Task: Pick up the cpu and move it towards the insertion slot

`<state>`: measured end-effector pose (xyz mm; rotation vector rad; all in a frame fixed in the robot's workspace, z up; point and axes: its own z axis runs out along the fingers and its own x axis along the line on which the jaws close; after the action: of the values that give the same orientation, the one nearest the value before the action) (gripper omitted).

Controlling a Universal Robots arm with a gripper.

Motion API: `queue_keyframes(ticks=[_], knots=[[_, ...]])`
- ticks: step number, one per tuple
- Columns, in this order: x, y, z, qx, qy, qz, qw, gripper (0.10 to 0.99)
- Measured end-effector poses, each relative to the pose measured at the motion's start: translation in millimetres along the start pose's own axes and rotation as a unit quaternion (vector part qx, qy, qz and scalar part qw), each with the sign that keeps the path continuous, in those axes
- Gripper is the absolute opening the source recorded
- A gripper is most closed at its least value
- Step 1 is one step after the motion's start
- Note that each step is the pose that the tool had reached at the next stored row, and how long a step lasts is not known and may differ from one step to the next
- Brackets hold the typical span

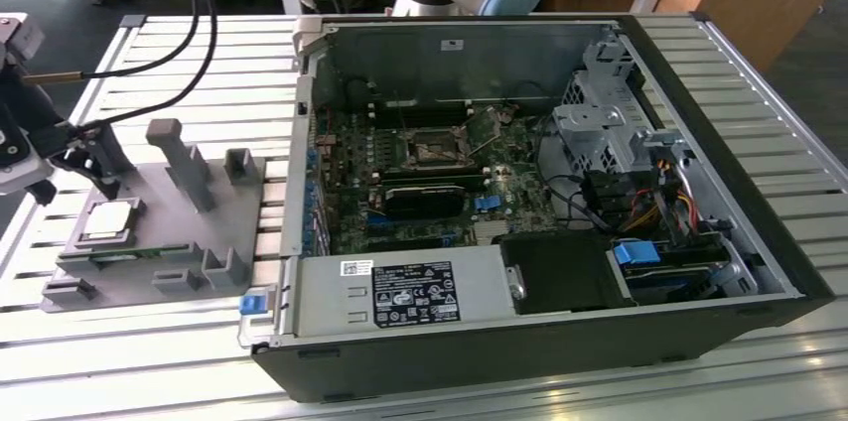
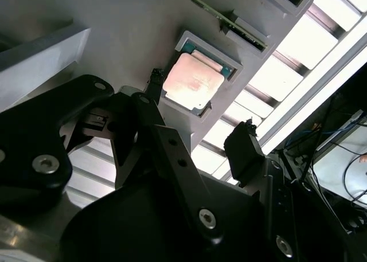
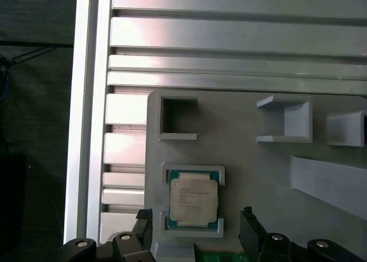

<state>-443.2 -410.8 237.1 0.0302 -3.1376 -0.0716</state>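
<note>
Gripper (image 3: 195, 215) is released: jaws spread wide and nothing held. The cpu (image 3: 193, 200) sits flat, metal top up, in its square pocket on the grey fixture (image 3: 246, 176), not picked up yet. In the first wrist view the two black fingers (image 3: 248, 225) stand one on each side of the pocket, with the cpu in the gap between them and clear space on both sides, so no contact with the chip. The second wrist view matches: the cpu (image 2: 192, 81) lies between the fingertips, one tip close by the pocket's edge and the other further off over the table slats. The tips are a little way above the fixture. In the exterior view the cpu (image 1: 109, 217) is at the left part of the fixture, which rests on the slatted aluminium table (image 1: 186, 54) at that view's left. The insertion slot (image 1: 435, 150) is on the motherboard inside the open computer case (image 1: 530, 361), well apart from the cpu, toward the exterior view's right.
</note>
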Motion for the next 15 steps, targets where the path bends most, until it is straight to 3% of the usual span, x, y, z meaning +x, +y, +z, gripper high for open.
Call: queue_keyframes(ticks=[15], knots=[[-0.3, -0.9, 13.7, 0.0, 0.0, 0.0, 1.0, 0.706]])
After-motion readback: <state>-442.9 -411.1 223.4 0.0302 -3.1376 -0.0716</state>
